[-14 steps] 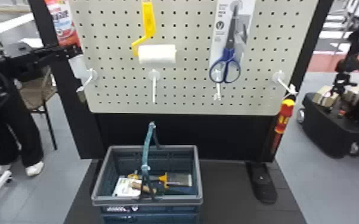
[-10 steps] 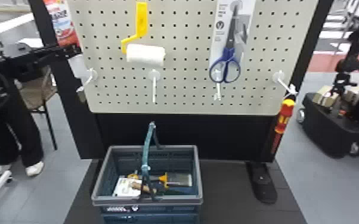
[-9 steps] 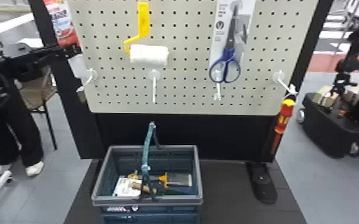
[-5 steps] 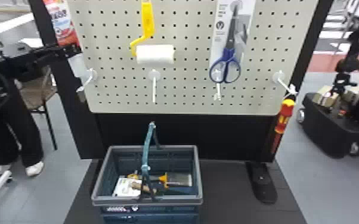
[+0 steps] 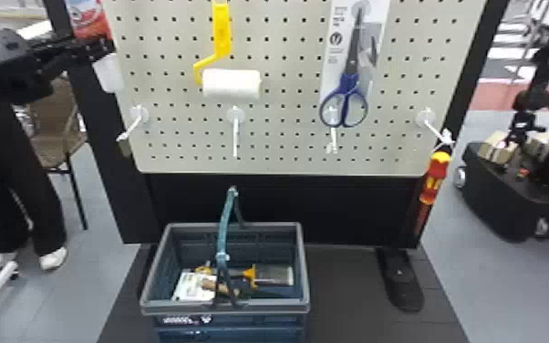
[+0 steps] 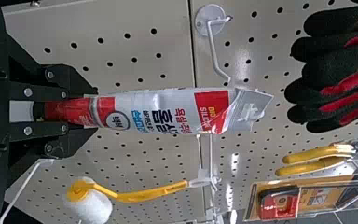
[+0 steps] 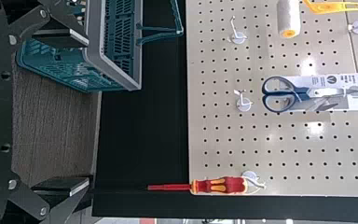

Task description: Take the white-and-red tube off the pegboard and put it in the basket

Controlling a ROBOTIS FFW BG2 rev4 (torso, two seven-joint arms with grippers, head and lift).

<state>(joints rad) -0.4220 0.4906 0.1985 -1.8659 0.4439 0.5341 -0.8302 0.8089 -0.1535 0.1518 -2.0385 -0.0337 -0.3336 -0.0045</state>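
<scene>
At the left edge of the pegboard (image 5: 282,165), with a gap before the yellow-handled paint roller (image 5: 231,84), holds the white-and-red tube (image 6: 168,112) upright, with its crimped end near a bent white hook (image 6: 214,51). Cannot tell whether touching the hook. Lower down, faces the rim of the basket (image 5: 223,308), with its handle (image 5: 225,219) raised over hand tools (image 5: 264,276). Beside that rim, has more dark platform (image 5: 351,292) to the right than to the left. With the left gripper (image 5: 106,47), clenches the tube's red neck. With the right gripper (image 7: 86,112), spreads flat fingers wide, near the basket.
</scene>
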